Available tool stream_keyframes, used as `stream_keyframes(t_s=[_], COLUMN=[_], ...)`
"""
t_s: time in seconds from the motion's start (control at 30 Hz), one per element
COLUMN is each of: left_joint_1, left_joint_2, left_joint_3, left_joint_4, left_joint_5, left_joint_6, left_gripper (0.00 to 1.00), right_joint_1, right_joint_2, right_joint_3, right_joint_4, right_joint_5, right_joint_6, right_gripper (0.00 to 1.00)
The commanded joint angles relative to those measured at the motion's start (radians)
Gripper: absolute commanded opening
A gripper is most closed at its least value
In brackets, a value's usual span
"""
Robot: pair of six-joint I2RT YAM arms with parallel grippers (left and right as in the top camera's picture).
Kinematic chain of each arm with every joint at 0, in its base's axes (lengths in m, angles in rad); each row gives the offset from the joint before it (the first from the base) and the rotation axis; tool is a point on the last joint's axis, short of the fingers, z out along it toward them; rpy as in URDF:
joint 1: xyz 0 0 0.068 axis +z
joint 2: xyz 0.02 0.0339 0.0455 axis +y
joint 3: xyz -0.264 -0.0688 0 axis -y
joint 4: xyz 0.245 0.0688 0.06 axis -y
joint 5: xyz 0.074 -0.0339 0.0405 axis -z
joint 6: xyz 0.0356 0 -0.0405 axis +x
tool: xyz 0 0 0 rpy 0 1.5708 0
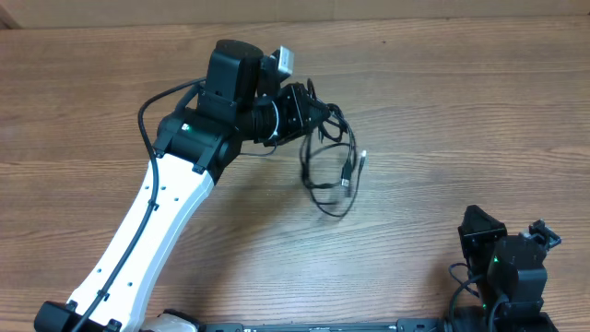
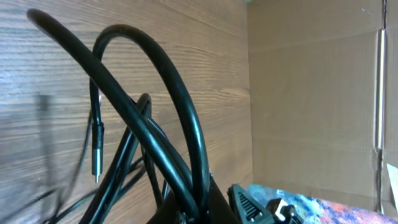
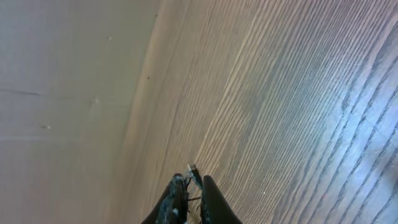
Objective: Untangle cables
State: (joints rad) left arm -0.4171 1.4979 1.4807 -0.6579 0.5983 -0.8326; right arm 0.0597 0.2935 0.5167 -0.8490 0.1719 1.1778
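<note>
While the wooden worktop point(image 1: 442, 83) takes up nearly everything, with a cardboard wall point(image 2: 311, 93) standing along one side, the left arm point(image 1: 157, 203) is the biggest thing on it. It reaches in from the near left corner, its white shell rising to a black wrist near the middle. The right arm point(image 1: 512, 267) sits folded low at the near right corner, well apart from the other.

The left jaws are clamped on the cables point(image 1: 323, 189), a small tangle of thin black cords. They bunch at the fingertips and fall away in loose loops toward the near side, just right of the wrist. Seen from the left wrist, the cords arch up out of the jaws and cross over one another. I cannot tell whether the lowest loop rests on the wood.

The right jaws are drawn together with nothing between them, pointing along the wood grain.

A silver-tipped plug point(image 1: 362, 159) sticks out at the right of the tangle, and a darker plug point(image 1: 344, 175) sits just beside it.
</note>
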Motion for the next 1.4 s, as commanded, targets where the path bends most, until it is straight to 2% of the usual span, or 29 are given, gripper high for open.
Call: stream_keyframes(t_s=[0.0,0.07,0.1,0.13,0.2,0.3,0.47,0.8,1.13,1.37], left_joint_1=[0.004,0.004,0.004,0.004,0.003,0.003,-0.018,-0.095,-0.216,-0.223], left_joint_2=[-0.014,-0.014,-0.014,-0.014,-0.014,-0.014,-0.014,-0.014,-0.014,-0.014], left_joint_3=[0.027,0.027,0.027,0.027,0.027,0.027,0.027,0.027,0.027,0.027], left_joint_4=[0.012,0.034,0.053,0.078,0.150,0.232,0.298,0.346,0.340,0.262], left_joint_5=[0.021,0.069,0.103,0.142,0.248,0.362,0.420,0.423,0.423,0.397], left_joint_6=[0.050,0.082,0.101,0.123,0.174,0.214,0.220,0.239,0.385,0.507], left_gripper=[0.04,0.04,0.04,0.04,0.04,0.04,0.04,0.04,0.04,0.04], right_joint_1=[-0.003,-0.003,-0.003,-0.003,-0.003,-0.003,-0.003,-0.003,-0.003,-0.003], right_joint_2=[-0.001,-0.001,-0.001,-0.001,-0.001,-0.001,-0.001,-0.001,-0.001,-0.001], right_joint_3=[0.008,0.008,0.008,0.008,0.008,0.008,0.008,0.008,0.008,0.008], right_joint_4=[0.006,0.007,0.010,0.018,0.071,0.163,0.259,0.325,0.336,0.336], right_joint_5=[0.002,-0.003,-0.014,-0.030,-0.105,-0.217,-0.365,-0.511,-0.509,-0.503], right_joint_6=[0.000,-0.002,-0.012,-0.032,-0.135,-0.299,-0.497,-0.634,-0.631,-0.626], right_gripper=[0.15,0.28,0.38,0.42,0.47,0.61,0.73,0.74,0.73,0.73])
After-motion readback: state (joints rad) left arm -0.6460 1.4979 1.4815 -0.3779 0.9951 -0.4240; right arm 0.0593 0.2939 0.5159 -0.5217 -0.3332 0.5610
